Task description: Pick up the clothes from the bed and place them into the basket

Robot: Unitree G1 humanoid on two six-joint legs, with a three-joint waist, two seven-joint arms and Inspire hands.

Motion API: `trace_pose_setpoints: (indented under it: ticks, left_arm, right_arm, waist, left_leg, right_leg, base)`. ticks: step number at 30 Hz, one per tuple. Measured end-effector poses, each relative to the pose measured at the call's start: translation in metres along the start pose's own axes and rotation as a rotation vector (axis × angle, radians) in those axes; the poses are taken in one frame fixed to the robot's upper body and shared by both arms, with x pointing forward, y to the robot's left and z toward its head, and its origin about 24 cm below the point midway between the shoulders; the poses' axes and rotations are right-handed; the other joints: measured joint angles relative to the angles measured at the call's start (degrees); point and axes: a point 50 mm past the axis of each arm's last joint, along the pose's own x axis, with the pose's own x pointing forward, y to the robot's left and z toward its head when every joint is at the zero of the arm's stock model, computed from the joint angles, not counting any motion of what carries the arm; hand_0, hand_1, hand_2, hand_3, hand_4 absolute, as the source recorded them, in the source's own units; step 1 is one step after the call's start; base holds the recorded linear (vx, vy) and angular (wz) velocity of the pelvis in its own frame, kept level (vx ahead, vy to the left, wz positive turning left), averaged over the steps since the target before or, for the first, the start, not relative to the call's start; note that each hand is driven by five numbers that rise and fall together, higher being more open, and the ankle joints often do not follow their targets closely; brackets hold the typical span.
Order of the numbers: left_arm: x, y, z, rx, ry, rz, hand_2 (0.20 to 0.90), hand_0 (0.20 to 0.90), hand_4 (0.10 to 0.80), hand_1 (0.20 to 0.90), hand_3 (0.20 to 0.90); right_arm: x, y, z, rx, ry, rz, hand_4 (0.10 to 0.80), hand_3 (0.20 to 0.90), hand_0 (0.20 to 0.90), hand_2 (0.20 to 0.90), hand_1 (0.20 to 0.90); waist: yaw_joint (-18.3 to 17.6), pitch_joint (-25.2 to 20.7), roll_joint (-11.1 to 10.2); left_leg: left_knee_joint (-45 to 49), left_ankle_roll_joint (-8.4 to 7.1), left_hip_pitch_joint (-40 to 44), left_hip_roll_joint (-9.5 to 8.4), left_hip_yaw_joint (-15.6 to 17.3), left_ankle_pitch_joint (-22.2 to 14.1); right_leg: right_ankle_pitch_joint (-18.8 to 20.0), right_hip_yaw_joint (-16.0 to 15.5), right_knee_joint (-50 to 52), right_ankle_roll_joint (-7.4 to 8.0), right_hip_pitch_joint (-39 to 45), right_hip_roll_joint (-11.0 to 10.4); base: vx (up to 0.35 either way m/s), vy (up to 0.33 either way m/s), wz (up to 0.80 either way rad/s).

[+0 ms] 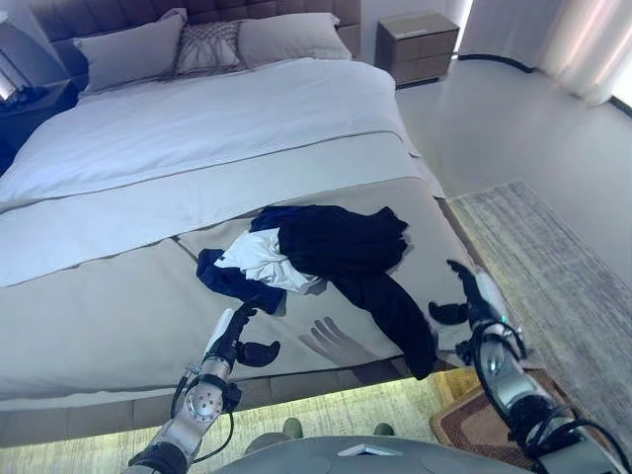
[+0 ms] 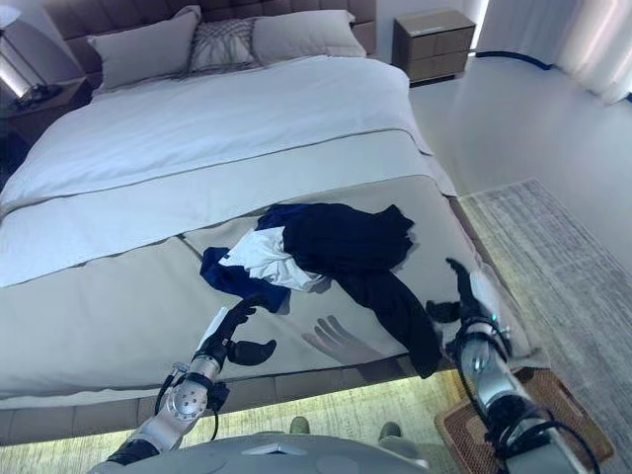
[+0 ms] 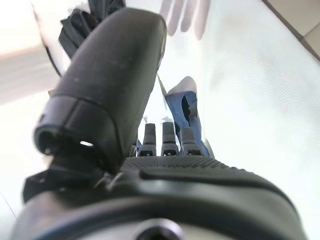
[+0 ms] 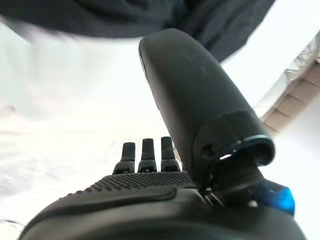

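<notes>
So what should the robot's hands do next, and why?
Probably reach the right hand forward onto the clothes. The left hand and right hand hover open on either side of the pile, touching nothing, and the pile lies untouched on the bed.

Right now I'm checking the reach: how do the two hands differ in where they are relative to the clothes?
The left hand reaches the blue edge of the clothes, while the right hand hangs off the dark sleeve's side, apart from it. The left is over the bed; the right is at its corner. Both are open, holding nothing.

No readable text, label or number shows anywhere
</notes>
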Motion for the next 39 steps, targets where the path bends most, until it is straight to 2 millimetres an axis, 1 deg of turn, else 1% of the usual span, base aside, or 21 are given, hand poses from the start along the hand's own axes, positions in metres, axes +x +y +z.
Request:
trace_pose_setpoints:
  ticks: [3,4,5,6,8,9,10,11,12,13,14,15,17,20,21,22,24,27,32,38,39]
  left_arm:
    - [0.017,0.019,0.021,-0.060,-0.067,0.058,0.900,0.900,0.800,0.900,0.900]
    - [0.030,0.027,0.039,-0.080,-0.123,0.078,0.900,0.900,0.800,0.900,0.900]
    - [0.038,0.030,0.052,-0.092,-0.161,0.090,0.900,0.900,0.800,0.900,0.900]
    - [0.045,0.035,0.068,-0.104,-0.213,0.105,0.900,0.900,0.800,0.900,0.900]
    - [0.053,0.041,0.093,-0.110,-0.298,0.112,0.900,0.900,0.800,0.900,0.900]
    - [0.056,0.044,0.110,-0.114,-0.360,0.117,0.900,0.900,0.800,0.900,0.900]
    - [0.056,0.046,0.121,-0.120,-0.402,0.117,0.900,0.900,0.800,0.900,0.900]
    - [0.057,0.046,0.125,-0.124,-0.419,0.113,0.900,0.900,0.800,0.900,0.900]
    - [0.057,0.046,0.129,-0.124,-0.428,0.113,0.900,0.900,0.800,0.900,0.900]
    - [0.055,0.047,0.136,-0.121,-0.459,0.111,0.900,0.900,0.800,0.900,0.900]
    - [0.053,0.048,0.140,-0.121,-0.481,0.111,0.900,0.900,0.800,0.900,0.900]
    - [0.052,0.049,0.145,-0.113,-0.500,0.112,0.900,0.900,0.800,0.900,0.900]
    - [0.051,0.052,0.147,-0.114,-0.507,0.120,0.900,0.900,0.800,0.900,0.900]
    - [0.048,0.059,0.147,-0.114,-0.500,0.143,0.900,0.900,0.800,0.900,0.900]
    - [0.048,0.060,0.147,-0.112,-0.501,0.146,0.900,0.900,0.800,0.900,0.900]
    - [0.047,0.061,0.145,-0.113,-0.493,0.156,0.900,0.900,0.800,0.900,0.900]
    - [0.043,0.064,0.146,-0.125,-0.503,0.164,0.900,0.900,0.800,0.900,0.900]
    - [0.039,0.062,0.139,-0.145,-0.482,0.159,0.900,0.900,0.800,0.900,0.900]
    - [0.033,0.059,0.129,-0.157,-0.456,0.146,0.900,0.900,0.800,0.900,0.900]
    - [0.030,0.057,0.136,-0.166,-0.492,0.134,0.900,0.900,0.800,0.900,0.900]
    - [0.030,0.057,0.137,-0.167,-0.498,0.132,0.900,0.900,0.800,0.900,0.900]
  right_arm:
    - [0.037,-0.036,0.056,0.092,-0.087,-0.118,0.800,0.900,0.900,0.900,0.900]
    - [0.049,-0.059,0.084,0.114,-0.148,-0.182,0.800,0.900,0.900,0.900,0.900]
    - [0.056,-0.073,0.100,0.126,-0.182,-0.224,0.800,0.900,0.900,0.900,0.900]
    - [0.063,-0.088,0.118,0.118,-0.213,-0.272,0.800,0.900,0.900,0.900,0.900]
    - [0.068,-0.110,0.138,0.122,-0.245,-0.335,0.800,0.900,0.900,0.900,0.900]
    - [0.069,-0.122,0.149,0.118,-0.266,-0.369,0.800,0.900,0.900,0.900,0.900]
    - [0.070,-0.129,0.158,0.125,-0.282,-0.386,0.800,0.900,0.900,0.900,0.900]
    - [0.070,-0.129,0.158,0.126,-0.283,-0.386,0.800,0.900,0.900,0.900,0.900]
    - [0.071,-0.126,0.159,0.122,-0.279,-0.376,0.800,0.900,0.900,0.900,0.900]
    - [0.073,-0.129,0.159,0.094,-0.268,-0.377,0.800,0.900,0.900,0.900,0.900]
    - [0.074,-0.131,0.157,0.089,-0.245,-0.368,0.800,0.900,0.900,0.900,0.900]
    - [0.075,-0.135,0.156,0.098,-0.232,-0.368,0.800,0.900,0.900,0.900,0.900]
    - [0.077,-0.137,0.158,0.097,-0.218,-0.356,0.800,0.900,0.900,0.900,0.900]
    - [0.078,-0.141,0.159,0.111,-0.195,-0.345,0.800,0.900,0.900,0.900,0.900]
    - [0.078,-0.142,0.159,0.110,-0.189,-0.347,0.800,0.900,0.900,0.900,0.900]
    - [0.078,-0.143,0.158,0.105,-0.176,-0.346,0.800,0.900,0.900,0.900,0.900]
    - [0.079,-0.144,0.159,0.086,-0.152,-0.329,0.800,0.900,0.900,0.900,0.900]
    - [0.080,-0.145,0.161,0.094,-0.130,-0.310,0.800,0.900,0.900,0.900,0.900]
    - [0.081,-0.156,0.177,0.080,-0.135,-0.286,0.800,0.900,0.900,0.900,0.900]
    - [0.081,-0.170,0.182,0.058,-0.141,-0.238,0.800,0.900,0.900,0.900,0.900]
    - [0.081,-0.171,0.183,0.070,-0.142,-0.232,0.578,0.678,0.709,0.709,0.709]
  waist:
    - [0.6,2.8,0.5]
    - [0.9,5.2,1.2]
    - [1.6,6.6,1.8]
    - [1.6,8.6,1.7]
    - [2.5,11.4,1.5]
    - [2.8,13.4,1.0]
    - [3.2,15.0,1.0]
    - [3.7,15.4,0.9]
    - [4.6,16.2,0.6]
    - [4.5,16.9,0.0]
    - [5.2,17.1,0.0]
    - [5.7,17.6,-0.1]
    - [6.4,17.9,0.0]
    - [6.5,20.2,0.0]
    - [6.5,20.4,0.1]
    - [6.7,20.9,0.2]
    - [6.7,21.7,0.2]
    - [7.7,22.9,0.3]
    - [8.2,23.8,0.5]
    - [8.6,23.8,0.5]
    - [8.6,23.8,0.5]
  left_leg:
    - [3.8,0.09,-6.0,-0.25,-0.4,0.2]
    - [5.6,0.09,-8.6,-0.28,-0.8,0.2]
    - [6.7,0.07,-10.3,-0.27,-1.1,0.2]
    - [10.7,0.07,-13.9,-0.66,-1.6,0.2]
    - [14.8,0.11,-17.5,-1.80,-1.6,0.1]
    - [18.2,0.57,-19.8,-2.78,-1.6,-0.8]
    - [20.6,1.53,-21.0,-3.10,-1.7,-2.5]
    - [21.9,1.87,-21.7,-3.27,-1.6,-4.4]
    - [25.8,1.43,-23.9,-3.82,-1.5,-5.9]
    - [33.5,2.74,-27.8,-4.18,-1.4,-7.7]
    - [38.6,2.83,-30.1,-4.33,-1.5,-12.3]
    - [43.3,2.97,-32.9,-4.56,-1.5,-14.0]
    - [49.2,3.61,-37.4,-4.70,-1.6,-15.9]
    - [56.7,4.16,-42.8,-5.12,-1.8,-18.1]
    - [57.7,4.19,-43.8,-5.13,-1.9,-18.4]
    - [59.7,4.20,-45.7,-5.26,-2.2,-18.8]
    - [64.1,4.61,-49.9,-5.17,-2.7,-20.1]
    - [67.3,4.33,-53.7,-5.20,-2.9,-20.5]
    - [70.7,4.35,-58.1,-5.22,-4.1,-20.5]
    - [73.0,4.34,-60.4,-5.20,-5.1,-20.5]
    - [73.2,4.34,-60.4,-5.21,-5.1,-20.5]
  right_leg:
    - [0.2,-0.3,3.6,-0.25,-5.8,-0.8]
    - [0.2,-0.4,5.7,-0.28,-8.3,-1.1]
    - [0.1,-1.0,7.0,-0.29,-9.7,-1.3]
    - [-1.2,-1.3,12.4,-1.30,-13.7,-2.7]
    - [-4.6,-1.4,20.3,-1.60,-18.1,-5.1]
    - [-7.3,-1.3,26.3,-2.05,-21.3,-7.2]
    - [-8.9,-1.2,30.2,-2.80,-23.0,-8.2]
    - [-10.6,-1.1,32.6,-3.10,-24.2,-8.8]
    - [-12.4,-1.2,37.1,-2.33,-26.1,-10.1]
    - [-13.7,-1.1,43.1,-3.62,-29.0,-12.0]
    - [-17.0,-0.7,47.8,-4.90,-31.2,-12.9]
    - [-19.1,0.0,51.8,-5.20,-33.4,-13.8]
    - [-20.0,0.6,57.4,-6.00,-37.7,-15.1]
    - [-23.0,1.9,63.3,-5.23,-41.9,-16.3]
    - [-23.4,1.9,64.1,-5.17,-42.6,-16.5]
    - [-24.0,2.0,66.1,-4.36,-44.1,-16.7]
    - [-25.2,2.5,69.6,-5.07,-47.7,-17.3]
    - [-25.4,3.3,72.8,-4.65,-51.6,-17.6]
    - [-25.6,3.2,76.1,-4.98,-55.3,-17.8]
    - [-26.2,3.0,78.6,-5.80,-57.3,-17.8]
    - [-26.2,3.0,78.9,-5.82,-57.4,-17.8]
  base:
    - [-0.317,0.072,0.04]
    - [-0.343,0.077,0.12]
    - [-0.334,0.075,0.24]
    - [-0.242,0.053,0.23]
    - [-0.095,0.015,0.32]
    - [-0.031,0.003,0.38]
    - [0.047,-0.005,0.29]
    - [0.041,-0.002,0.24]
    - [0.017,0.006,0.29]
    - [-0.043,0.017,0.29]
    - [-0.048,0.018,0.27]
    - [-0.041,0.012,0.16]
    - [-0.037,0.005,0.11]
    - [-0.054,-0.020,0.08]
    - [-0.063,-0.033,0.10]
    - [-0.063,-0.036,0.11]
    - [-0.035,-0.029,0.12]
    - [-0.018,-0.014,0.04]
    - [-0.015,-0.026,0.04]
    - [0.004,-0.037,0.02]
    - [0.016,-0.032,-0.02]
